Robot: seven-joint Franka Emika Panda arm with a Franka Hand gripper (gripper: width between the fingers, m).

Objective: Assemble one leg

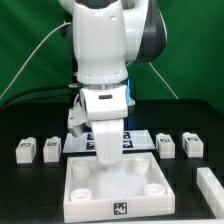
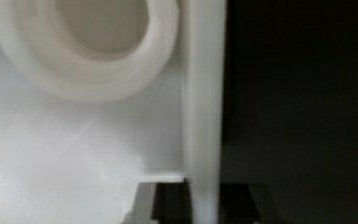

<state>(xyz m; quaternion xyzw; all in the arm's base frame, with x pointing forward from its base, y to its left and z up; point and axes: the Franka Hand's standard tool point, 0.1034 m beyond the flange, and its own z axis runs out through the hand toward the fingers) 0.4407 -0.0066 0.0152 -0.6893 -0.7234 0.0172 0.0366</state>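
Nearest in the exterior view, flat on the black table (image 1: 30, 200), a large white square tray piece (image 1: 90, 212) with four round sockets, one toward each corner, and a small black-and-white tag (image 1: 120, 209) on the front wall. Just off the tray's near corner on the exterior view's right, a white oblong part (image 1: 210, 187), cut off by the frame edge.

Above the tray's far wall, the gripper (image 1: 107, 148), pointing straight down and hanging low, close to that wall; contact not readable from this side. From the wrist, very close and blurred: white tray surface with one round socket (image 2: 78, 45), a pale upright edge (image 2: 202, 100) of the tray running through the middle, black table beyond it, and dark fingers (image 2: 167, 207) at the frame's border, seemingly either side of that edge. Nearly closed, clamped on the tray's edge.

Farther back, a row of small white blocks across the table, counted from the exterior view's left: first leg (image 1: 22, 150) and second leg (image 1: 48, 149) just beside each other, then third leg (image 1: 165, 144) and fourth leg (image 1: 191, 144), likewise paired. All four resting on the table, well apart from the gripper and outside the tray. Between the two pairs, the marker board (image 1: 78, 146), partly hidden behind the gripper.

Behind that, the white arm (image 1: 105, 50) rising out of the frame, a pale cable (image 1: 30, 62) and a green backdrop (image 1: 195, 60)
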